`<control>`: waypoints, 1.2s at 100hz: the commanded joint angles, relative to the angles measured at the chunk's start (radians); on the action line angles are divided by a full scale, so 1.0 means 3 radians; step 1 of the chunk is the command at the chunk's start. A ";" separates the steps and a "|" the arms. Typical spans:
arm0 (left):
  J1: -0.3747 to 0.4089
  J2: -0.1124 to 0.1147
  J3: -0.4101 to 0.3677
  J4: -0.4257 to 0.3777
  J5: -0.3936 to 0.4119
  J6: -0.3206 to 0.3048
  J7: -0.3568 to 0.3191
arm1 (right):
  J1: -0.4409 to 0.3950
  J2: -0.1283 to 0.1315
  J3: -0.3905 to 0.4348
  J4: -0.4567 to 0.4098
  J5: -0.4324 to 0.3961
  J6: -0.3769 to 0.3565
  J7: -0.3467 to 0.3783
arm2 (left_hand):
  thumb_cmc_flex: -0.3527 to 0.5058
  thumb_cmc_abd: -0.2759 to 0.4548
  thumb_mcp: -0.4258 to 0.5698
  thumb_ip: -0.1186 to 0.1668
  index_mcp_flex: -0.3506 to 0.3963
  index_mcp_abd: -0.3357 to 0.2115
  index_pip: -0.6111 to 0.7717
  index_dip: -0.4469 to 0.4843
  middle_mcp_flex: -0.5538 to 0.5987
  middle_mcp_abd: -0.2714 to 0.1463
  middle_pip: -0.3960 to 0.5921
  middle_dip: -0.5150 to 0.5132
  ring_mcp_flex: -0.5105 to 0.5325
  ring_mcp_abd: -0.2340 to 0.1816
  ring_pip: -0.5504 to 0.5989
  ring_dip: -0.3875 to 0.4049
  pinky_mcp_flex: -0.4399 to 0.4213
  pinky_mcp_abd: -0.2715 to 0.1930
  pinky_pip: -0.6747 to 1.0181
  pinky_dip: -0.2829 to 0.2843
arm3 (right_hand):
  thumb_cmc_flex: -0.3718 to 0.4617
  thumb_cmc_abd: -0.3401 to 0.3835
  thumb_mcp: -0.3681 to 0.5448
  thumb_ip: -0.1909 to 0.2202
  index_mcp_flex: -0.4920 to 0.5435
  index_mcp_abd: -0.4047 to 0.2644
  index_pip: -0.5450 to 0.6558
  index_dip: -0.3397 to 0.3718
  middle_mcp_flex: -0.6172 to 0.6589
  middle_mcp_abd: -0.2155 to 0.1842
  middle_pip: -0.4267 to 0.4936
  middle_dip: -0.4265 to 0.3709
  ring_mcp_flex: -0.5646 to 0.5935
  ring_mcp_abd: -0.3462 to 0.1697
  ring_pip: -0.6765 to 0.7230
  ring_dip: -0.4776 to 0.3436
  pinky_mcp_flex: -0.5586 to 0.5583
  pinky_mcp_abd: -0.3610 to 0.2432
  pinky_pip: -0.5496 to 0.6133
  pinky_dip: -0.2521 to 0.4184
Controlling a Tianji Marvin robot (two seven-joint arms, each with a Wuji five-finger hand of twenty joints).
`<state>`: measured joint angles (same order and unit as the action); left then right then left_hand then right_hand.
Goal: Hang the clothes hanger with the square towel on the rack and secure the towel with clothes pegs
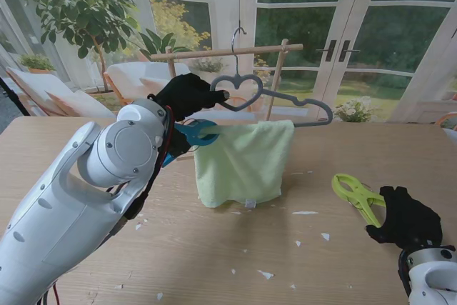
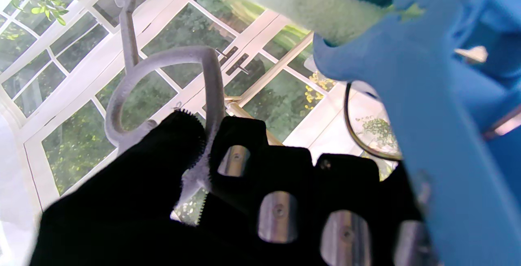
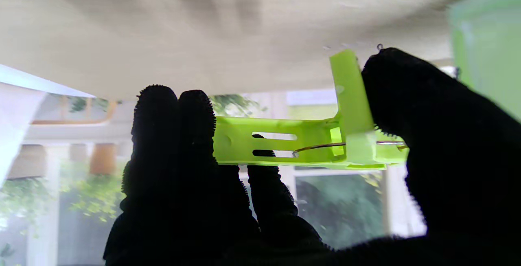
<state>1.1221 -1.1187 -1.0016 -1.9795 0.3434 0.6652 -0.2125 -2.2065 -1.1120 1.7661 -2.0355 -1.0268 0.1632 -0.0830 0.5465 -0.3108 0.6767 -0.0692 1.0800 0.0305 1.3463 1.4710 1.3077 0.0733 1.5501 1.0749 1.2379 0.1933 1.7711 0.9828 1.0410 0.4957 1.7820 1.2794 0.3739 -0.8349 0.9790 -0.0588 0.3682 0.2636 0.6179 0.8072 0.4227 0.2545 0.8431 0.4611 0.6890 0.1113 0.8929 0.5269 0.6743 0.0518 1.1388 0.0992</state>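
My left hand (image 1: pixel 182 95) is up high, at about ten o'clock from the middle of the stand's view, and its fingers are closed around the heart-shaped loop of the grey hanger (image 1: pixel 285 98). I think I hold it there so the hanger stays steady while pegs go on. The hanger's hook (image 1: pixel 236 41) goes up to the wooden rack (image 1: pixel 228 52), and it looks hooked over the bar, but I cannot be sure it sits all the way on. A blue peg (image 1: pixel 196 132) is right under my left hand, at the left top corner of the towel. My left wrist view shows the blue peg (image 2: pixel 411 107) very close with towel fluff at its mouth, so it looks like it is biting the towel, but I cannot tell for sure. The square green towel (image 1: pixel 245 161) hangs over the hanger's bar in the middle, and its bottom edge hangs above the table (image 1: pixel 86 141). It is folded over the bar so it will not slide off. At four o'clock is a green peg (image 1: pixel 358 196), and my right hand (image 1: pixel 404 219) holds it up off the table near the right edge. In the right wrist view my fingers (image 3: pixel 173 135) and thumb are closed on the green peg (image 3: pixel 301 141), which is already lifted. I count one hanger, one towel, one rack, two pegs, and two hands. Small white bits (image 1: pixel 265 273) are scattered on the table near me.
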 commanded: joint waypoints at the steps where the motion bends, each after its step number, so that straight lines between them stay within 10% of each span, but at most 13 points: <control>1: -0.0022 -0.0032 0.0006 -0.0024 -0.0016 0.0020 -0.0023 | -0.0100 -0.0025 0.0012 -0.0188 0.0037 -0.0073 0.0027 | 0.0177 0.0210 0.0099 0.0163 0.0327 0.0087 0.0302 0.0111 0.0097 -0.0373 0.0377 0.0005 0.0095 -0.0290 0.0414 0.0047 0.0090 -0.0057 0.1040 0.0118 | 0.0517 0.0287 0.0762 0.0077 0.0198 -0.0225 0.0489 0.0062 0.0373 -0.0206 0.0411 0.0154 0.0087 0.0106 0.0085 0.0042 0.0021 -0.0150 0.0038 0.1811; 68: -0.0045 -0.0089 0.0017 0.0026 -0.0103 0.0034 0.0124 | -0.0267 -0.0031 -0.0055 -0.0899 0.0440 -0.0589 0.0195 | 0.0209 0.0230 0.0049 0.0159 0.0311 0.0096 0.0298 0.0122 0.0097 -0.0373 0.0377 0.0004 0.0095 -0.0282 0.0412 0.0045 0.0089 -0.0050 0.1040 0.0113 | 0.0542 0.0335 0.0786 0.0108 0.0285 -0.0225 0.0482 0.0078 0.0474 -0.0192 0.0394 0.0184 0.0173 0.0130 0.0101 0.0084 0.0092 -0.0122 0.0082 0.1858; 120: -0.0220 -0.0047 0.0236 -0.0022 0.0157 0.0277 -0.0008 | 0.0091 0.0052 -0.0339 -0.1082 -0.1002 -0.0280 0.0161 | 0.0265 0.0265 -0.0019 0.0154 0.0290 0.0092 0.0293 0.0123 0.0097 -0.0373 0.0377 0.0004 0.0097 -0.0327 0.0409 0.0034 0.0102 -0.0117 0.1040 0.0090 | 0.0621 0.0414 0.0812 0.0163 0.0429 -0.0268 0.0521 0.0137 0.0650 -0.0217 0.0425 0.0247 0.0375 0.0110 0.0250 0.0182 0.0293 -0.0166 0.0302 0.1968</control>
<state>1.0690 -1.1270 -0.9336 -1.9702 0.3932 0.7451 -0.1978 -2.2034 -1.0983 1.6769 -2.3394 -1.3314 0.0723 -0.0564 0.5606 -0.3021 0.6509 -0.0690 1.0801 0.0305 1.3463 1.4719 1.3077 0.0733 1.5505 1.0745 1.2379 0.1929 1.7712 0.9828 1.0410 0.4896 1.7821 1.2794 0.3740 -0.8349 0.9790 -0.0590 0.4186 0.2628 0.6185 0.8068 0.4890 0.2545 0.8416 0.4615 0.7632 0.1125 0.9320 0.5626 0.7425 0.0654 1.2110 0.0993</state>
